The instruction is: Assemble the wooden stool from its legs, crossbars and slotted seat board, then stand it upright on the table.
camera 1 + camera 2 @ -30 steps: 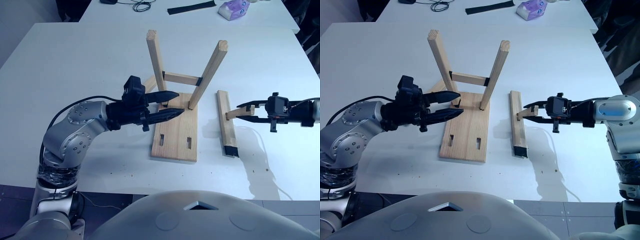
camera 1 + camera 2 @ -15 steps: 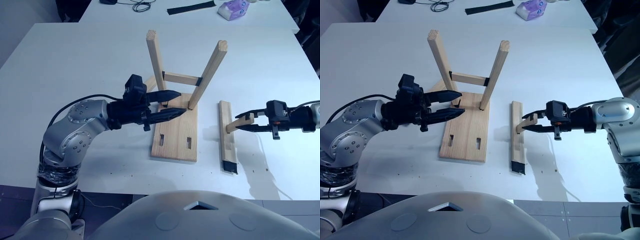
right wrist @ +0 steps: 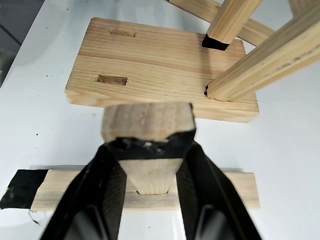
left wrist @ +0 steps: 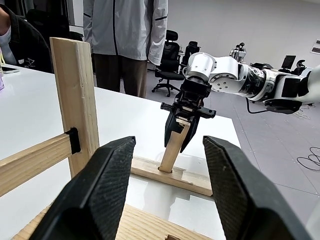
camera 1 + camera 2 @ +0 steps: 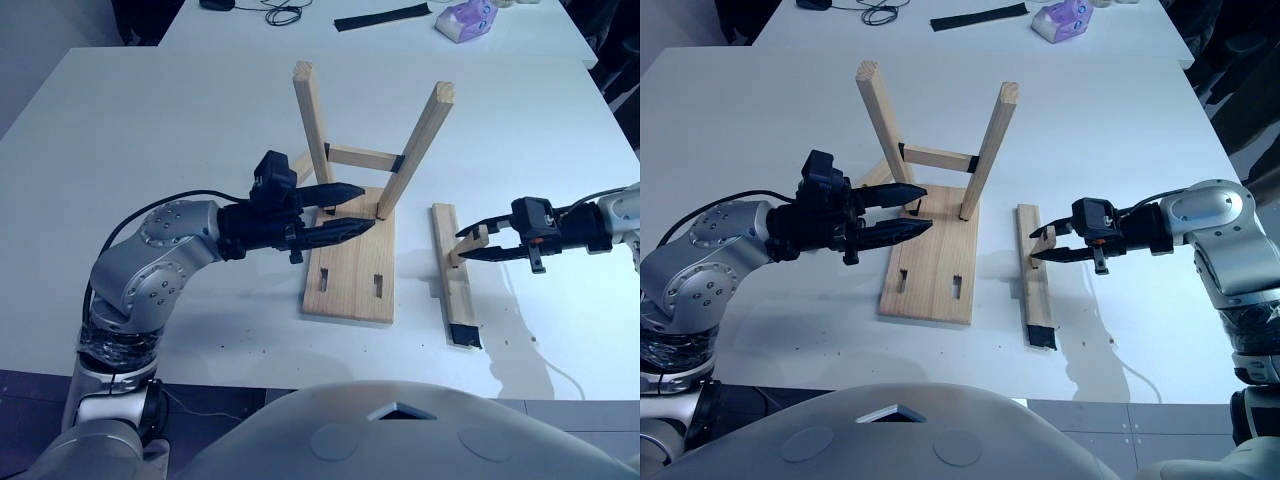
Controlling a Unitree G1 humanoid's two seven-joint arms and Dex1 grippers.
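Two legs (image 5: pixel 312 125) stand in the far slots of the seat board (image 5: pixel 350 270), leaning apart and joined partway up by a crossbar (image 5: pixel 362 156). The board itself lies flat on the table (image 5: pixel 150 120), its two near slots (image 5: pixel 378 285) empty. Just right of the seat board a loose leg (image 5: pixel 452 285) lies flat, black-taped at its near end, with a short crossbar stub (image 3: pixel 147 125) rising from it. The right gripper (image 5: pixel 462 245) has its jaws clamped on that stub, close to its free end. The left gripper (image 5: pixel 362 207) hovers over the seat board's left side, near the foot of the standing legs, jaws apart and holding nothing. Another wooden bar (image 5: pixel 299 168) lies just beyond the seat board's far left corner.

All the pieces look like plain softwood: light, stiff, unlikely to be hurt by a firm pinch, with flat faces that suit parallel fingers. The weak point is probably the joint, not the wood. Held by the stub alone, the loose leg would hang off a push-fit socket and could swivel or drop out when raised. A hold low on the stub, hard by the leg, or on the leg's own mid-length, seems safer. The standing pair also looks only pegged in, so steadying the seat board while the next end is pressed home would be wise
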